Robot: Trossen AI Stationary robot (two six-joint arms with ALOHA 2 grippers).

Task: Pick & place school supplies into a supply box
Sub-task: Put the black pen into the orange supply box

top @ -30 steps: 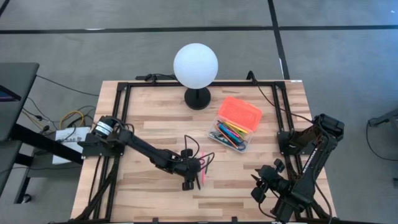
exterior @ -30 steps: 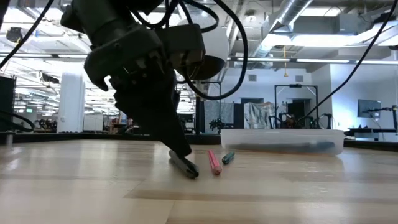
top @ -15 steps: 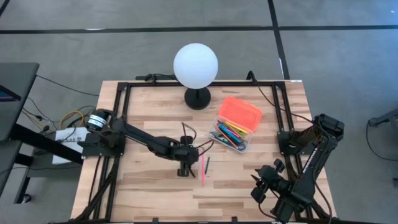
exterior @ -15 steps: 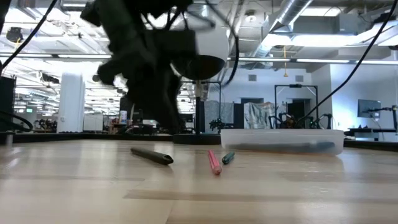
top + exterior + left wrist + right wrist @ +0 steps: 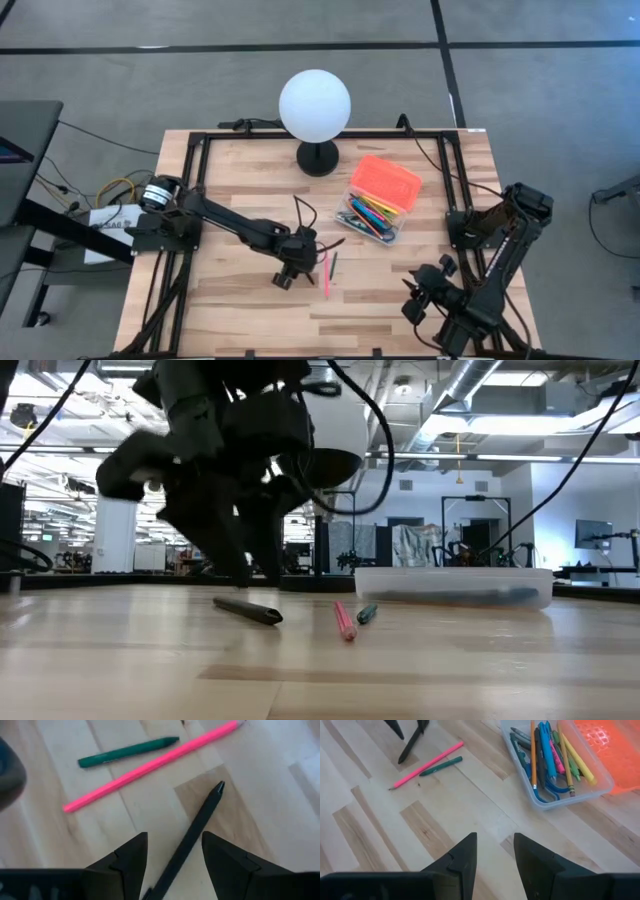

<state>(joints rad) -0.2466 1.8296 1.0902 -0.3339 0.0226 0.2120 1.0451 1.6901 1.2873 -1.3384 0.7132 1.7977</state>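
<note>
Bare tabletop (image 5: 240,290) around three loose pens (image 5: 325,270)

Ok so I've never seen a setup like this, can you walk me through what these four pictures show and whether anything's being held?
It is a wooden table with two dark robot arms. One picture looks down from above, one looks level across the tabletop, and the other two come from cameras on each arm's wrist. The left gripper hangs open over a black pen lying between its fingers; it is not gripped. Next to that lie a pink pencil and a green marker. The clear box, its orange lid open, already holds pens and scissors. A white globe lamp stands at the back. The right gripper waits open at the table's near right corner, holding nothing.
</note>
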